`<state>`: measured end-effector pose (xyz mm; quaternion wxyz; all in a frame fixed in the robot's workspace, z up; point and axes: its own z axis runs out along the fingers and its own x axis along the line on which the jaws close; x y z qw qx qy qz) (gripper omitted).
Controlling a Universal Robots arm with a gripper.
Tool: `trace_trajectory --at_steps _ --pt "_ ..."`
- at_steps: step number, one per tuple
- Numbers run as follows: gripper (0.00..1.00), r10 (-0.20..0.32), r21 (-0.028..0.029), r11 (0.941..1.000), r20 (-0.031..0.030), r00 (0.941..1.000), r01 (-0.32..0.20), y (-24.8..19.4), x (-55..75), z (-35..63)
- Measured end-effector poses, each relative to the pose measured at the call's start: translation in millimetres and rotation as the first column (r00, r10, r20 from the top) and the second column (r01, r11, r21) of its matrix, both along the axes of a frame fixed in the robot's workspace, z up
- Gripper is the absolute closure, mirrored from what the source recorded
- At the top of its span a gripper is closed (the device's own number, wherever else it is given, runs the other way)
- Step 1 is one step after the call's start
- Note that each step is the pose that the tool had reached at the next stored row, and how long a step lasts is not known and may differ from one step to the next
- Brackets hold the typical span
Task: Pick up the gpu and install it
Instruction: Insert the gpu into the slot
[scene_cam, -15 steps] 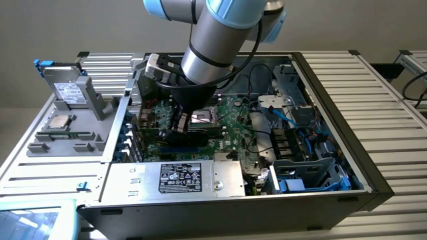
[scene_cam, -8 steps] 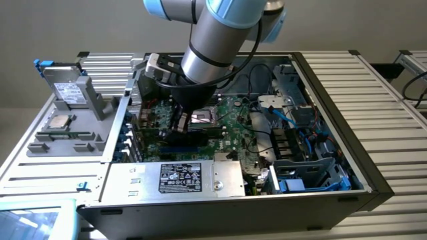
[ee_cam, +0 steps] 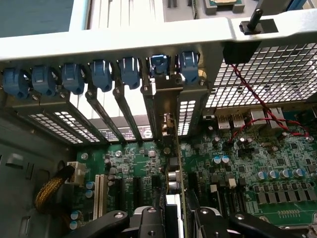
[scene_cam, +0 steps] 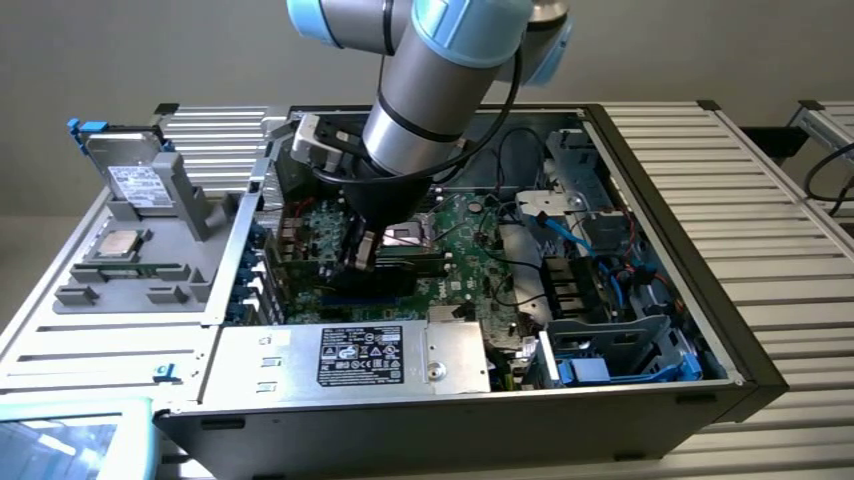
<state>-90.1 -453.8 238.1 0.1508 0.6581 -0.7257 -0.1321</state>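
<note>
The gpu (ee_cam: pixel 174 163) stands on edge inside the case (scene_cam: pixel 747 370), over the motherboard (ee_cam: pixel 247 173), its bracket up at the rear slots, towards 9 o'clock in the exterior view. The gripper (ee_cam: pixel 173 220) has its jaws clamped on the card's upper edge. It looks light, stiff and fragile; the bare edges, clear of components, seem safest to hold.
</note>
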Motion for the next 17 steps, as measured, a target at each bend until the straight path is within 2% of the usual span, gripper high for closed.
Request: trace_trajectory --at_steps 7,17 --pt "0.72 0.0 0.001 1.0 0.0002 1.0 0.0 -3.0 -0.3 -0.3" --pt "0.72 0.0 0.0022 1.0 0.0001 1.0 0.0 -2.2 -0.2 -1.4"
